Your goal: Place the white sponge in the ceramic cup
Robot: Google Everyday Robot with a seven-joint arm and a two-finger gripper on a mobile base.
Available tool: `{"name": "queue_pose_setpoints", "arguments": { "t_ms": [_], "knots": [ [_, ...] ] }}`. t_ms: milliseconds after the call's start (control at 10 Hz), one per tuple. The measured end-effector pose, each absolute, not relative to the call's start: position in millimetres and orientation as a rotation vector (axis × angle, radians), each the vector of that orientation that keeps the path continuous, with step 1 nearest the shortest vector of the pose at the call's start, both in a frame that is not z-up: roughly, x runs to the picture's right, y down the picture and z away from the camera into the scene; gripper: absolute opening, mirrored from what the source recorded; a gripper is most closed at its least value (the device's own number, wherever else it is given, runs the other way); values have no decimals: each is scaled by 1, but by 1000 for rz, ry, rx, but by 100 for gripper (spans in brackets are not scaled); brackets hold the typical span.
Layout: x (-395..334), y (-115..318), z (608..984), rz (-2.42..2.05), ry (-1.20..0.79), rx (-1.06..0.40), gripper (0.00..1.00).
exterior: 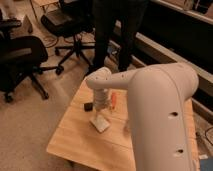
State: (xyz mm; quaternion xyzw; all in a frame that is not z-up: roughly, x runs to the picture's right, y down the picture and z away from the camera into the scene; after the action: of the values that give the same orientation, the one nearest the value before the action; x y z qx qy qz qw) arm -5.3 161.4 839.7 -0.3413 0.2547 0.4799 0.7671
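The white sponge (100,123) lies flat on the wooden table (75,142), left of the middle. My gripper (101,106) hangs at the end of the big white arm (150,100), just above the sponge's far edge and close to it. The black rectangular gadget (88,106) lies just left of the gripper, partly hidden by it. The ceramic cup is hidden behind my arm. I cannot see anything held in the gripper.
A small orange thing (113,99) shows just right of the gripper. My arm covers the right half of the table. A person in dark trousers (117,30) stands behind the table. Black office chairs (20,60) stand on the left and at the back (65,22).
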Motion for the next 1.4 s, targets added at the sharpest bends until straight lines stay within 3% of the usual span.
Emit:
{"name": "queue_pose_setpoints", "arguments": {
  "t_ms": [700, 800, 1300, 1400],
  "knots": [
    [-28, 178, 863, 978, 548, -814, 62],
    [-30, 178, 865, 975, 547, -817, 55],
    [-31, 174, 869, 985, 552, -818, 4],
    [-31, 169, 865, 1000, 554, -808, 0]
  ]
}}
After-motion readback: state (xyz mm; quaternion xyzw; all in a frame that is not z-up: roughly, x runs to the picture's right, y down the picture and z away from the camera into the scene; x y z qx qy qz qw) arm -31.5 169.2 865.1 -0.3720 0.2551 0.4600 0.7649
